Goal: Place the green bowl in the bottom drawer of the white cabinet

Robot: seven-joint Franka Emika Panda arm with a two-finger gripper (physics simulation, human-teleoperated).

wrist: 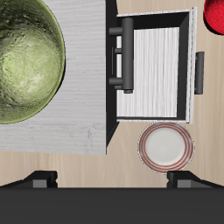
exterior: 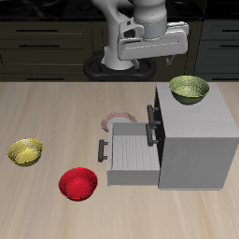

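Note:
The green bowl (exterior: 189, 89) stands upright on top of the white cabinet (exterior: 198, 140), near the middle of its far edge. In the wrist view the green bowl (wrist: 26, 57) rests on the cabinet top (wrist: 79, 118). The bottom drawer (exterior: 131, 156) is pulled out and holds nothing, with its dark bar handle (exterior: 102, 149) at its front. It also shows in the wrist view (wrist: 157, 74). My gripper (exterior: 149, 56) hangs high above the table behind the cabinet. It is open and empty, its fingertips wide apart in the wrist view (wrist: 112, 179).
A yellower bowl (exterior: 25, 150) and a red bowl (exterior: 78, 183) stand on the table away from the cabinet. A small white plate (exterior: 117, 119) with a pinkish rim lies beside the open drawer, farther back; it also shows in the wrist view (wrist: 166, 146).

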